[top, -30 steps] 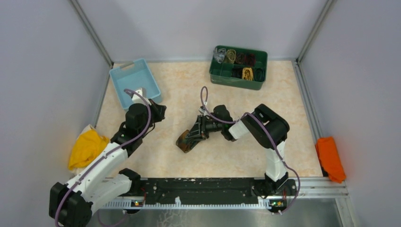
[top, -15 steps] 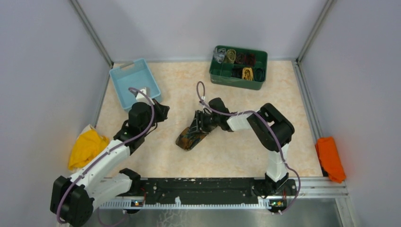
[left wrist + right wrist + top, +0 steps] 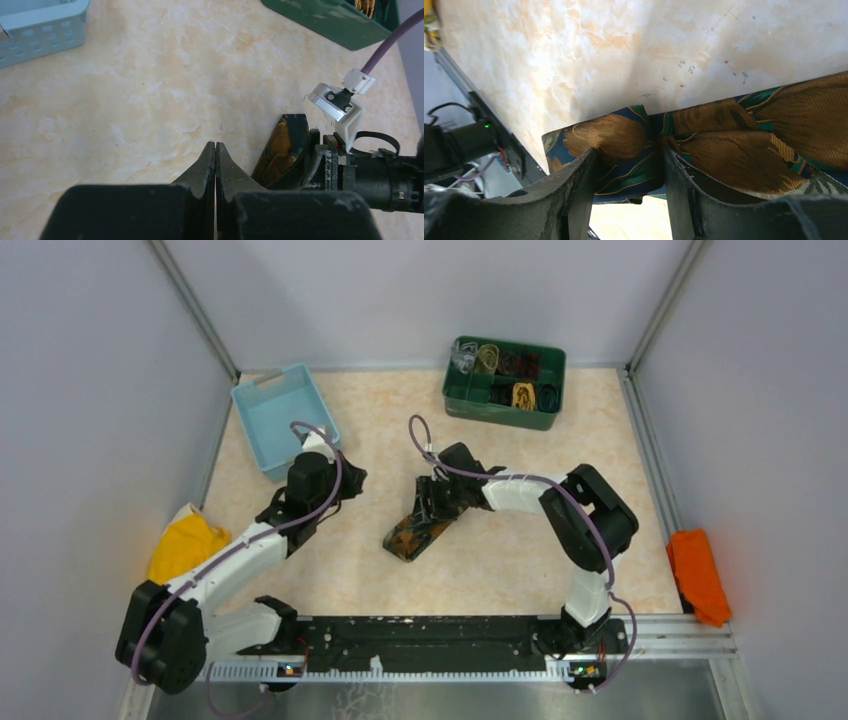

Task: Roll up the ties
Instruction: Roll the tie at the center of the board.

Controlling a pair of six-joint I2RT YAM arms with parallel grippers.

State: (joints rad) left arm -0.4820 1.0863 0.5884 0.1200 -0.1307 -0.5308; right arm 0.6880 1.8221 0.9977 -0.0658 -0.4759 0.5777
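The dark brown tie (image 3: 408, 536) with gold-orange and teal pattern lies folded in the middle of the table. My right gripper (image 3: 432, 508) stands over its far end. In the right wrist view the right gripper (image 3: 629, 152) is part open around a bunched fold of the tie (image 3: 724, 145), fabric filling the gap between both fingers. My left gripper (image 3: 340, 483) hovers left of the tie, apart from it. Seen from the left wrist, that gripper (image 3: 215, 146) is shut and empty, with the tie (image 3: 283, 154) to its right. Several coiled cords (image 3: 523, 395) sit in the green bin.
A green bin (image 3: 548, 352) stands at the back right and a light blue basket (image 3: 259, 396) at the back left. A yellow cloth (image 3: 186, 548) lies at the left edge, an orange cloth (image 3: 697, 575) at the right edge.
My left gripper has moved slightly right. The right arm has stretched out flatter, and the tie has shifted slightly to the right with it.
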